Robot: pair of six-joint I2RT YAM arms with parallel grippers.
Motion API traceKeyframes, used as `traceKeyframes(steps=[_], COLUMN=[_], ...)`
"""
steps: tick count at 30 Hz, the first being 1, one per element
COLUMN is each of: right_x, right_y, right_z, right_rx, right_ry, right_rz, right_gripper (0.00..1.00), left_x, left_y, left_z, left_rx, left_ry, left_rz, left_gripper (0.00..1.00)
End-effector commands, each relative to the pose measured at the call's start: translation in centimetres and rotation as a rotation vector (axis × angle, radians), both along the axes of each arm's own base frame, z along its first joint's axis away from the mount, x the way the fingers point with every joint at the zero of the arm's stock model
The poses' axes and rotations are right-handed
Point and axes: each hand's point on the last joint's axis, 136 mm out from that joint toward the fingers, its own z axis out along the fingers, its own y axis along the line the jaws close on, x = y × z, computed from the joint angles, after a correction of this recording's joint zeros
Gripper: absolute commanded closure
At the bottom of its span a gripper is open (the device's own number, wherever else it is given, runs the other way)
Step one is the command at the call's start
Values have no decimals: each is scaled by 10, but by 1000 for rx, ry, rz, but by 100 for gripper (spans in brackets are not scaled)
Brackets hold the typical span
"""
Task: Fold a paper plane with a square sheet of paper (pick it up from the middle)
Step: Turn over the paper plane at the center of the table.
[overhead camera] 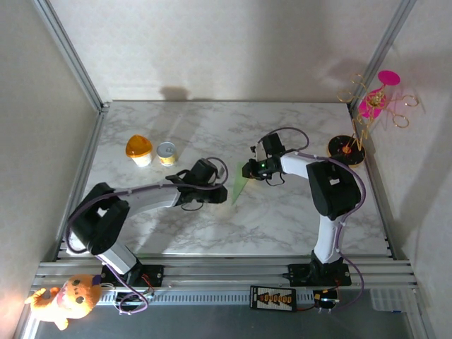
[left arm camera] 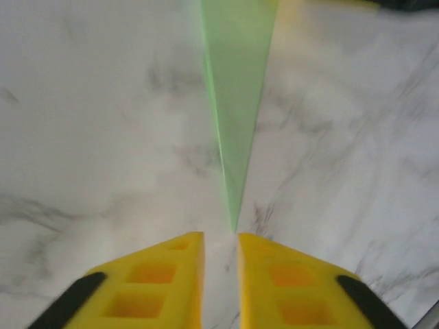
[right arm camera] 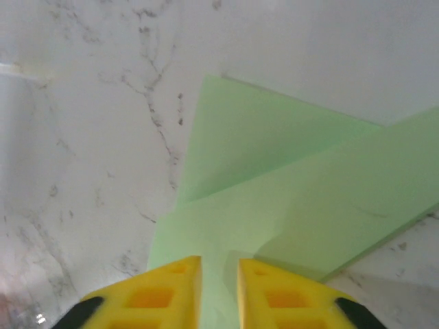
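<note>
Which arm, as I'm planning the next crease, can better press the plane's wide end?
Likely right: the right gripper sits over the plane's wide folds; the left gripper is off the tip.

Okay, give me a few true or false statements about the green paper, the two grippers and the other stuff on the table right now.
1. The green paper's sharp tip points at the left gripper. True.
2. The paper is a flat, unfolded square. False: it is folded, with layers overlapping.
3. The right gripper is over the paper. True.
4. The orange-lidded cup stands beside the small tin. True.
5. The ornament stand is at the table's left edge. False: it is at the right edge.
</note>
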Motion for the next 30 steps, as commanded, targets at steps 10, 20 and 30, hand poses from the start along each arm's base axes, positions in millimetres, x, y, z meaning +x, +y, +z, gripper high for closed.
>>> traceKeyframes(steps=[10,20,30], right_x=[6,2,0], right_y=[-22,9,21], right_z=[61,44,14], right_rx=[-447,-748,-870], right_ry=[-173,-196,-172], right_rz=[-242,-344,-383], right_gripper=[46,43,54], left_x=[67,67,63], left_y=[125,168,176], left_z=[56,36,22], left_rx=[67,77,70], left_ry=[-265,-258,-232], left_rz=[521,645,640], left_gripper=[22,3,1])
